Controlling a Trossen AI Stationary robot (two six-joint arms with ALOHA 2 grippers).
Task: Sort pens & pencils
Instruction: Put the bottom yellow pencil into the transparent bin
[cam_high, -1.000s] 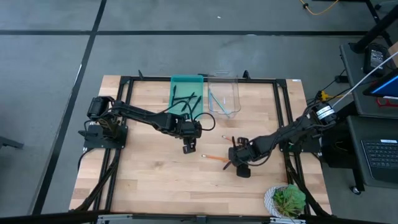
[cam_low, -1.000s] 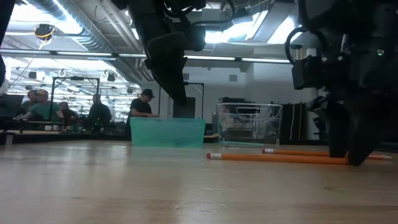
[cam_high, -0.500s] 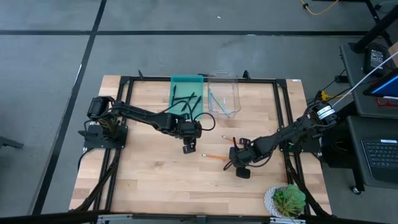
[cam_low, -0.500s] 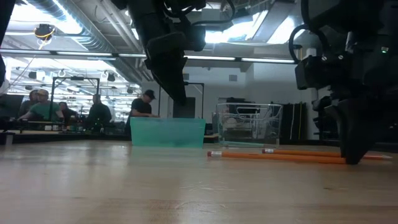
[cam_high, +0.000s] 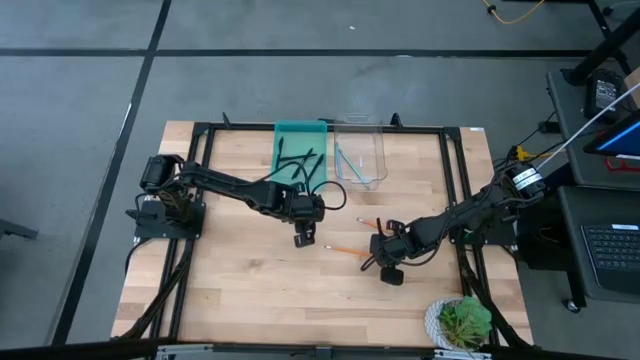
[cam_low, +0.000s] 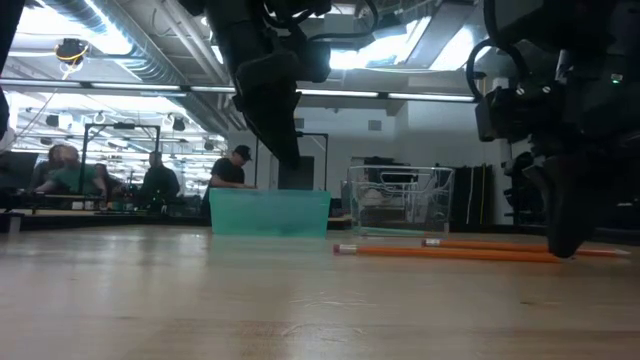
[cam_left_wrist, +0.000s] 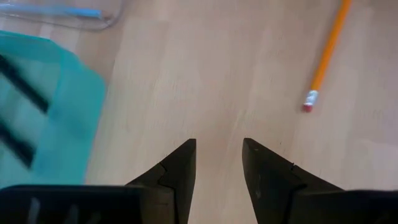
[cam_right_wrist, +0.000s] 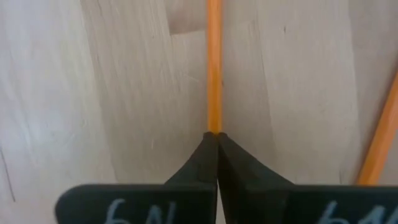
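One orange pencil (cam_high: 346, 252) lies flat on the wooden table, and my right gripper (cam_high: 371, 260) is shut on its right end. A second orange pencil (cam_right_wrist: 377, 142) lies just beyond it, toward the far edge. Black pens (cam_high: 300, 163) lie in the teal bin (cam_high: 281, 150) at the back. Light-blue pencils (cam_high: 349, 160) lie in the clear bin (cam_high: 376, 153) beside it. My left gripper (cam_high: 305, 238) hangs open above the table's middle, with nothing between its fingers (cam_left_wrist: 181, 167). My right gripper pinches the orange pencil's end opposite the eraser (cam_right_wrist: 213, 128) between its two fingertips. The fingers slant steeply down from above. From them the pencil runs toward the table's left and lies on the wood (cam_low: 450, 253).
A potted plant (cam_high: 462, 322) stands at the near right corner. A black frame rail (cam_high: 455, 190) runs round the table. Bare wood lies in front of both grippers toward the near edge. People show in the room far behind the table.
My right gripper has shut its fingers on the end of the orange pencil; a second ago they stood apart on either side of it. The pencil still lies on the table.
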